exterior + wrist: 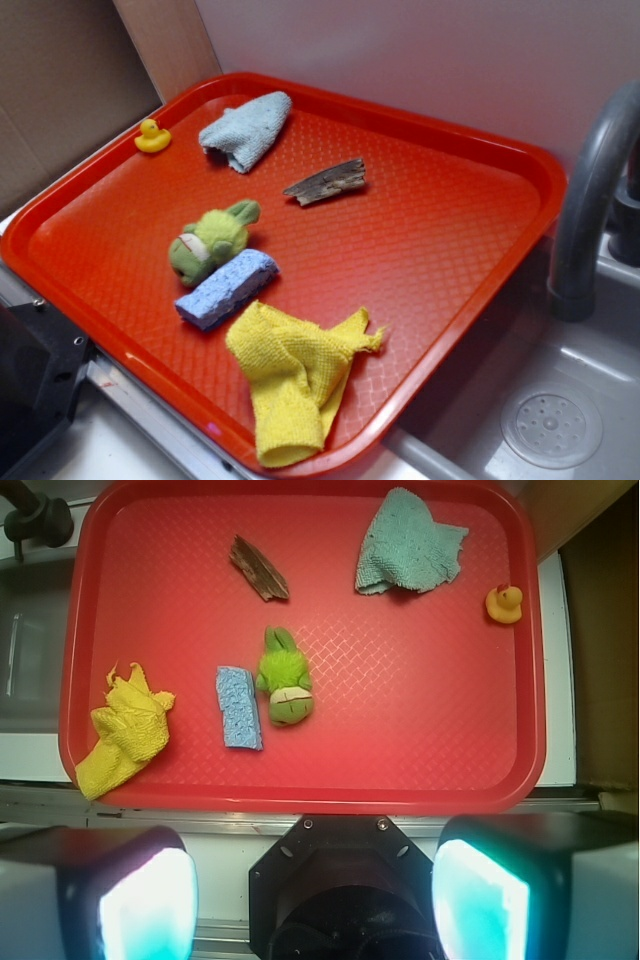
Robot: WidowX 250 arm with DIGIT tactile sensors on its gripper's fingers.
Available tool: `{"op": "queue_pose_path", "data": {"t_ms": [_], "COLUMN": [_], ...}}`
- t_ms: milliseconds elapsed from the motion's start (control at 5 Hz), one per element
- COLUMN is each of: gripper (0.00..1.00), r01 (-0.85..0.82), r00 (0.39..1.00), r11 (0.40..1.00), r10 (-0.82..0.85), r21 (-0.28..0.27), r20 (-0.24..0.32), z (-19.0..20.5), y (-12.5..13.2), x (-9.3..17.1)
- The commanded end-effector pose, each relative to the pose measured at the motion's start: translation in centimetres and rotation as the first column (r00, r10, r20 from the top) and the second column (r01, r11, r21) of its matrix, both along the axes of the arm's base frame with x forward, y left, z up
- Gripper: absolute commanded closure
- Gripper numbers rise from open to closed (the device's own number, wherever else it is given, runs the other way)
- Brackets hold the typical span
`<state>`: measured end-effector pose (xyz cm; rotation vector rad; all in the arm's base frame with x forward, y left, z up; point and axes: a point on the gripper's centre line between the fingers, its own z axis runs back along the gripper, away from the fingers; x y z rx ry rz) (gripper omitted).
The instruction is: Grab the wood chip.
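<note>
The wood chip (325,182) (259,569), a dark brown-grey sliver with jagged ends, lies flat on the red tray (450,230) (420,730), toward its far side. In the wrist view my gripper (315,895) hangs high above the tray's near edge, far from the chip. Its two fingers (145,900) stand wide apart at the bottom corners with nothing between them. The gripper does not show in the exterior view.
Also on the tray: a blue sponge (227,288) (239,707), a green plush frog (210,240) (283,676), a yellow cloth (295,375) (125,728), a light blue cloth (245,130) (408,545) and a yellow duck (152,136) (505,603). A grey faucet (590,190) and sink stand beside the tray.
</note>
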<state>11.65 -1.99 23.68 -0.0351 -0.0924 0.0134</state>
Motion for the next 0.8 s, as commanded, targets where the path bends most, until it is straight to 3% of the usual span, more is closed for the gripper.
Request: {"op": "queue_pose_path", "data": {"t_ms": [0,200,400,600], "gripper": [0.0,0.0,0.0,0.0], "r01": [0.0,0.093,0.232,0.408], "r00": [1.0,0.993,0.97,0.91], "r11": [1.0,0.996,0.973,0.907], "r10": [0.0,-0.092,-0.23,-0.395], "r21": [0.0,-0.001,-0.016,-0.103], "r20": [0.0,0.076,0.082,0.126], "z": [0.0,-2.8,-5.3,-8.9], "y": [0.0,-0.8,-1.6,-3.1], "x": [0.0,4.5,6.9,10.3]}}
